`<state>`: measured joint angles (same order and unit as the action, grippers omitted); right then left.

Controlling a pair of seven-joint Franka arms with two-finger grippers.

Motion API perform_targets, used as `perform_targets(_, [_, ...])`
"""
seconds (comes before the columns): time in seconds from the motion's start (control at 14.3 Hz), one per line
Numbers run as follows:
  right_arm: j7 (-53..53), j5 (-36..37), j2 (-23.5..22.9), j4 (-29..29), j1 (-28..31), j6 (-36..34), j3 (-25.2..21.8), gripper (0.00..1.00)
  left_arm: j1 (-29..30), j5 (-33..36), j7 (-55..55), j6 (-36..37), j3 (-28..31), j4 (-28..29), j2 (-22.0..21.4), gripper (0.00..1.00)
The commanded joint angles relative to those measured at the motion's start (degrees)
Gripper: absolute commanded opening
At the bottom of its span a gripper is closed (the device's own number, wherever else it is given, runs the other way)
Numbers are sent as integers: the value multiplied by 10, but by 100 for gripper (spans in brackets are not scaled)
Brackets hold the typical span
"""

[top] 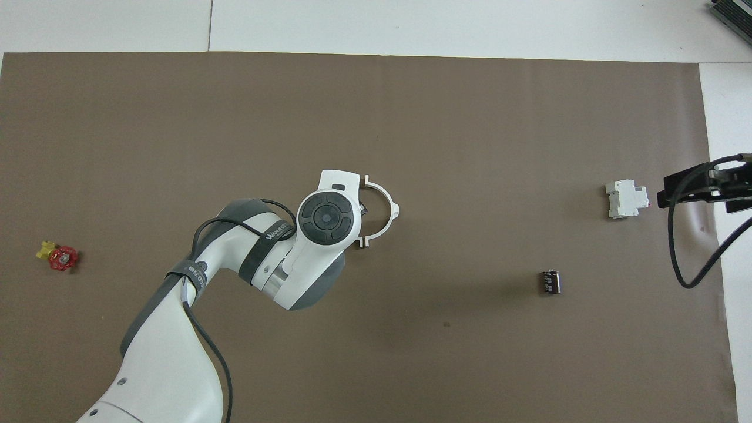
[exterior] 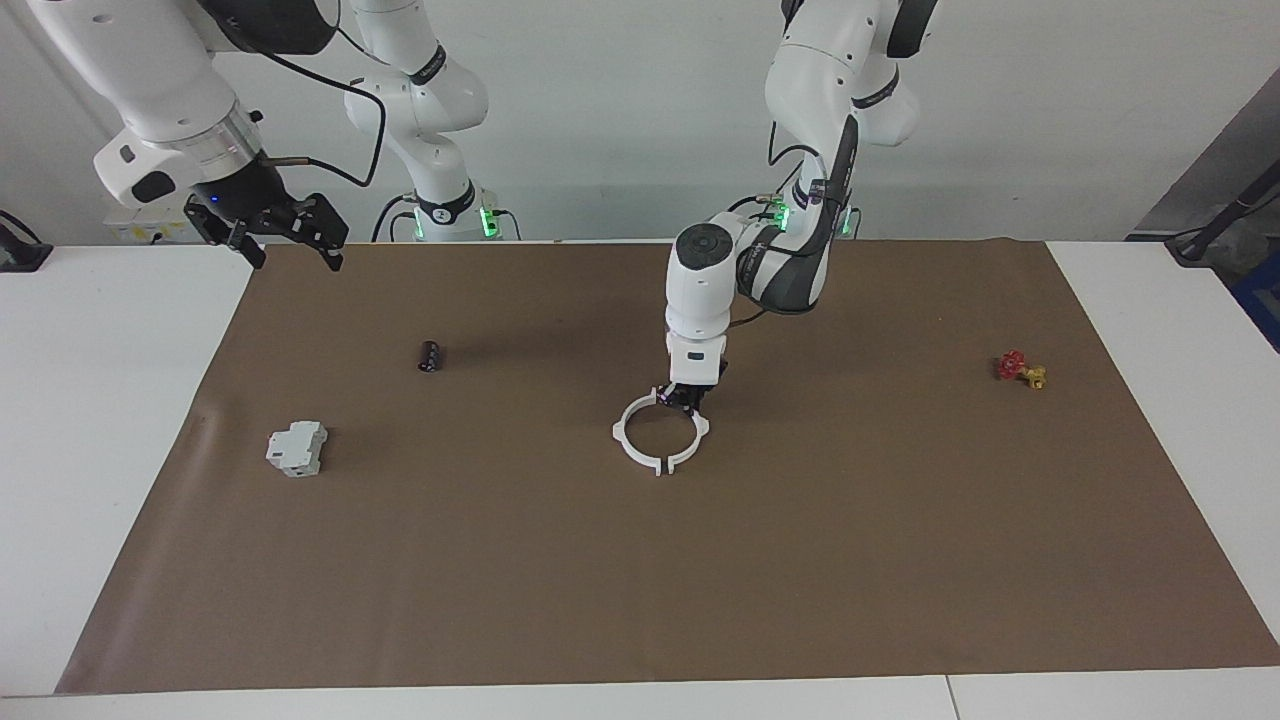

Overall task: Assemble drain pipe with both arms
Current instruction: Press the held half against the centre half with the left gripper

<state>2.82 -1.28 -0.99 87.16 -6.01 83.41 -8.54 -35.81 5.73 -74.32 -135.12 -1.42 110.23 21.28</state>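
White bench (exterior: pixel 120 420) carried a big brown mat (exterior: pixel 800 560) covering most of it; plain pale wall (exterior: pixel 620 120) stood at the robots' end. A dark stand (exterior: pixel 1215 225) showed at the left arm's end, by the bench corner.

On the mat: ring (exterior: pixel 661 434) near the centre, made of two white half-rings lying flat, ends nearly meeting; a small gap showed at its 6 o'clock in the facing view. Grey-white block (exterior: pixel 297 447) and small black cylinder (exterior: pixel 430 356) sat toward the right arm's end, cylinder nearer the robots than the block. Red and yellow valve (exterior: pixel 1020 369) sat toward the left arm's end, well apart from the ring.

Left hand (exterior: pixel 684 400) was down at the ring's 12 o'clock in the facing view, fingers pinched together on the half-ring toward the left arm's end, by its end nearest the robots. In the overhead view the left arm covered that half; only the other half (top: pixel 383 212) showed.

Right hand (exterior: pixel 288 240) hung in the air over the mat edge at the right arm's end, fingers apart, holding nothing, waiting well apart from the ring.
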Motion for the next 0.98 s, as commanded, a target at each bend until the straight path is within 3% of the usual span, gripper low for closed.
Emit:
perform_targets(0.0, [2,-9,8,10,-1,3,-2,100,-20,12,-14,6,9,0,-1,0])
perform_targets(0.91, [2,-9,8,11,-1,3,-2,100,-16,12,-14,-8,11,-1,2,0])
